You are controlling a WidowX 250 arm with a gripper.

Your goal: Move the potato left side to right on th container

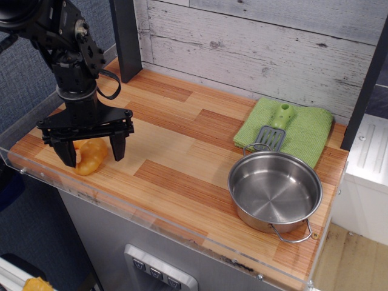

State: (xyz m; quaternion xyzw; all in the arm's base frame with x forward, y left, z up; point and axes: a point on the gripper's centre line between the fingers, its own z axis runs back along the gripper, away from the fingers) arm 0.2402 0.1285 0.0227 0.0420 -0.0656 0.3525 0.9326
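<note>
The potato (92,159) is a small orange-yellow ridged toy lying on the wooden table at the far left, near the front edge. My gripper (92,151) is open and straddles it, one finger on each side, low over the table. The gripper's body hides the potato's upper part. The container (274,190) is a round shiny steel pan with wire loop handles. It stands empty at the right front of the table, far from the gripper.
A green folded cloth (306,130) lies at the back right, with a green-handled grey spatula (274,128) on it, just behind the pan. A clear acrylic rim (151,215) runs along the table's front and left edges. A plank wall stands behind.
</note>
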